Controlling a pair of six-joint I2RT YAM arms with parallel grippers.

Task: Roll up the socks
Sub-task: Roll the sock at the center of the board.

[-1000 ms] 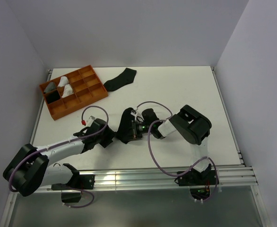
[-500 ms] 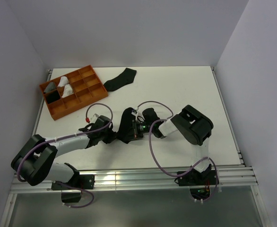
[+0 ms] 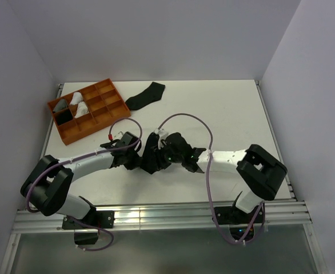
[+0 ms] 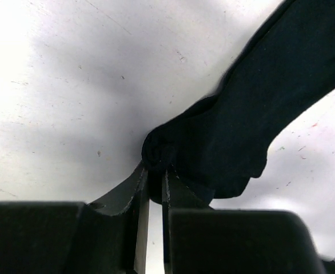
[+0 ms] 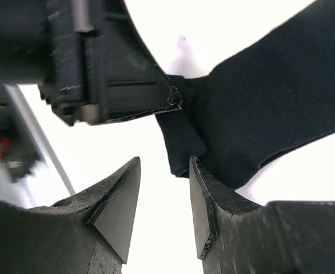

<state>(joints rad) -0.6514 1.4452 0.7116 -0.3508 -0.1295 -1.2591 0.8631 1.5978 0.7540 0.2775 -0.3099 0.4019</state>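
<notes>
No writing, label, brand, number or sign can be read in any of the views. The black fabric sock (image 4: 259, 103), the orange plastic compartment tray (image 3: 87, 111) and the white desk (image 3: 224, 108) show plain surfaces. The faint marks on the black housing of the left gripper (image 5: 176, 97), seen from the right wrist, are too blurred to make out.

Near sock (image 4: 259, 103), black, lies mid-table, bunched at 1 end; far sock (image 3: 145, 95), black, lies flat.
</notes>
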